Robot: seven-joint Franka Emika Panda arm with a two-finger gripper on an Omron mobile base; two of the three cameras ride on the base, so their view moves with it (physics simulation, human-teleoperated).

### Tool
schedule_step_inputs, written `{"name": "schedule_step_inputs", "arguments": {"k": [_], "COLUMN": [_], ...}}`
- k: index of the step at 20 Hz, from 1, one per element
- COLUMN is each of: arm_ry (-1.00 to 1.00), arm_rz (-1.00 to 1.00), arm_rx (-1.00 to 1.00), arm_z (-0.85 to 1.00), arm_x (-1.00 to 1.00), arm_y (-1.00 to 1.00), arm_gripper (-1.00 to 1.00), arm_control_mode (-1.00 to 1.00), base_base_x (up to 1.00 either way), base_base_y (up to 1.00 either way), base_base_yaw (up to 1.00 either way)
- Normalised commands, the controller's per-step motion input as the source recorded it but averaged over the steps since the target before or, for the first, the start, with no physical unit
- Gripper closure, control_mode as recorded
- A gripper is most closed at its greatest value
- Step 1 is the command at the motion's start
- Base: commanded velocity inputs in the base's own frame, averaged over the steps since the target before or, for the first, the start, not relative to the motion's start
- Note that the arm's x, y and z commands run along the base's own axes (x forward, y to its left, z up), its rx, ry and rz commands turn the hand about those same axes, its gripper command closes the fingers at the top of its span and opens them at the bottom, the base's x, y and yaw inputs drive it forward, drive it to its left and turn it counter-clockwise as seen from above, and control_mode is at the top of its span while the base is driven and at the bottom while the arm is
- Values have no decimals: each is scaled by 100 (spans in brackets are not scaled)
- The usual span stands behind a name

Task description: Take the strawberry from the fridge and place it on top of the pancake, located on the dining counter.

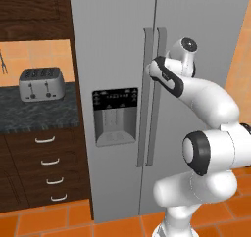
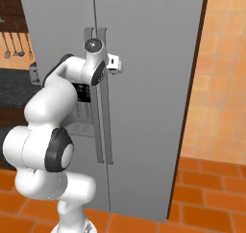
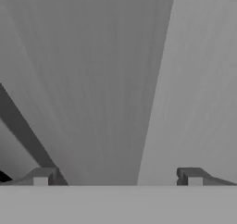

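Gripper (image 3: 118, 177): jaws spread wide, a fridge door handle bar between them, not yet gripped; hand view has the two dark fingertips (image 3: 41, 176) standing apart against a grey fridge surface, close up.
Gripper position: at the upper part of the handles (image 2: 100, 97), near the centre seam of the fridge (image 1: 117, 45), hand pointed at the door face. Contact with a handle: can't tell.
Step in hand: getting a hold on a door handle to open the fridge; both doors shut.
How to do it well: straddle one handle bar only, not both; centre it between the fingers before closing; then pull along the door's swing arc, not straight back, or the grip will likely slip.
Strawberry: presumably behind the shut doors; shelf unknown.
Arm pose: rises from the base, elbow bent and pushed forward, forearm angled up toward the door, wrist turned in at the handles.
Surroundings: dark speckled worktop (image 1: 34, 114) with toaster (image 1: 40, 83) left of the fridge, drawers (image 1: 51, 167) below.
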Motion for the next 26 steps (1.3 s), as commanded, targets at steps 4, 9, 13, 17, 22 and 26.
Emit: {"name": "schedule_step_inputs", "arguments": {"k": [4,9,13,17,22,26], "arm_ry": [-5,-17,-30,-16,-5,0], "arm_rz": [0,0,0,0,0,0], "arm_rx": [2,0,0,0,0,0], "arm_z": [-6,-11,-30,-22,-16,-22], "arm_x": [33,18,8,46,70,81], "arm_y": [0,0,1,19,39,38], "arm_gripper": [-100,-100,-100,-100,-100,-100], "arm_control_mode": [-100,-100,-100,-100,-100,-100], "base_base_x": [0,0,0,0,0,0], "base_base_y": [0,0,0,0,0,0], "base_base_yaw": [0,0,0,0,0,0]}}
